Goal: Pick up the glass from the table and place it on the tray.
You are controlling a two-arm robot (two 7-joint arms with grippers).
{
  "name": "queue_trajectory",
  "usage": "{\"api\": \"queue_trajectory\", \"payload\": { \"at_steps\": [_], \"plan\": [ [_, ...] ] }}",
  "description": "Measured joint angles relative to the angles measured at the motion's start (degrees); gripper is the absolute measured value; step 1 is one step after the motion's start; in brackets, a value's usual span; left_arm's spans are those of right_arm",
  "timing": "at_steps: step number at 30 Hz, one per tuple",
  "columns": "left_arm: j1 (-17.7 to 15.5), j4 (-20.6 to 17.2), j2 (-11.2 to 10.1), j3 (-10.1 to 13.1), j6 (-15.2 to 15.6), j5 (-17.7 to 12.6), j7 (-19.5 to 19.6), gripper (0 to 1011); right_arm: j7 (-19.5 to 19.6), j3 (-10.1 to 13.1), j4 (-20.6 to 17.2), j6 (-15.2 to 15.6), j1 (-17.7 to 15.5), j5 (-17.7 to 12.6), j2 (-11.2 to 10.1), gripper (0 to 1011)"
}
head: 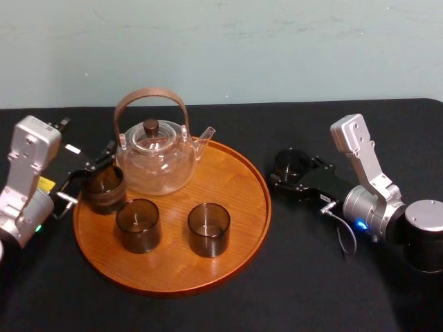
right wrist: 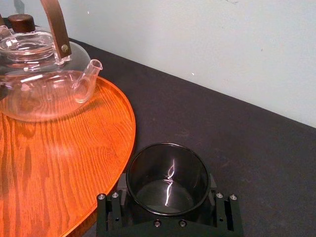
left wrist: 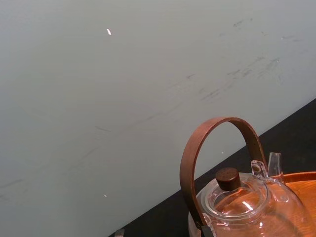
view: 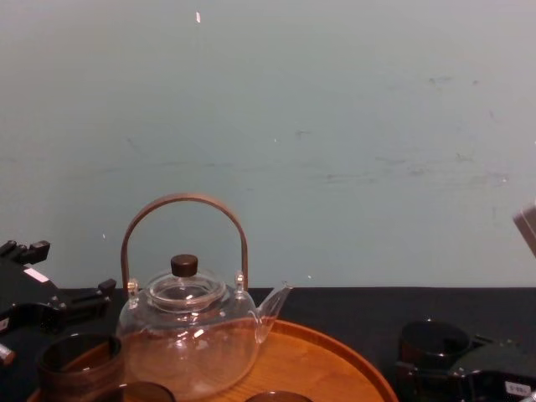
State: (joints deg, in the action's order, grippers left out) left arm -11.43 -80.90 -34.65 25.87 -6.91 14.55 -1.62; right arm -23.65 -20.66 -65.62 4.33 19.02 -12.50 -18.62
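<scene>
A dark glass [head: 291,163] stands on the black table [head: 311,277] just right of the round wooden tray [head: 243,207]. My right gripper [head: 296,173] is open around the glass, with a finger on each side of it. In the right wrist view the glass [right wrist: 168,170] sits between the black fingers of the right gripper [right wrist: 169,210], close to the tray's rim [right wrist: 129,133]. The chest view has this glass [view: 433,343] low on the right. My left gripper [head: 90,178] is at the tray's left edge, right against another dark glass [head: 104,188].
A glass teapot [head: 156,155] with a brown hoop handle stands at the back of the tray, its spout pointing right. Two more dark glasses [head: 138,225] [head: 208,228] stand at the tray's front. A pale wall runs behind the table.
</scene>
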Motion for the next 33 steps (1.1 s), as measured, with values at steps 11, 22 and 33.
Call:
{"api": "queue_trajectory", "payload": {
  "at_steps": [11, 22, 33],
  "plan": [
    [0.0, 0.0, 0.0, 0.0, 0.0, 0.0, 0.0, 1001, -0.6, 0.6, 0.5, -0.1, 0.2, -0.9, 0.1, 905],
    [0.0, 0.0, 0.0, 0.0, 0.0, 0.0, 0.0, 1001, -0.3, 1.4, -3.9, 0.1, -1.2, -1.8, -0.8, 905],
    [0.0, 0.0, 0.0, 0.0, 0.0, 0.0, 0.0, 1001, -0.7, 0.6, -9.5, 0.3, -2.5, -2.4, -1.5, 904]
  ]
}}
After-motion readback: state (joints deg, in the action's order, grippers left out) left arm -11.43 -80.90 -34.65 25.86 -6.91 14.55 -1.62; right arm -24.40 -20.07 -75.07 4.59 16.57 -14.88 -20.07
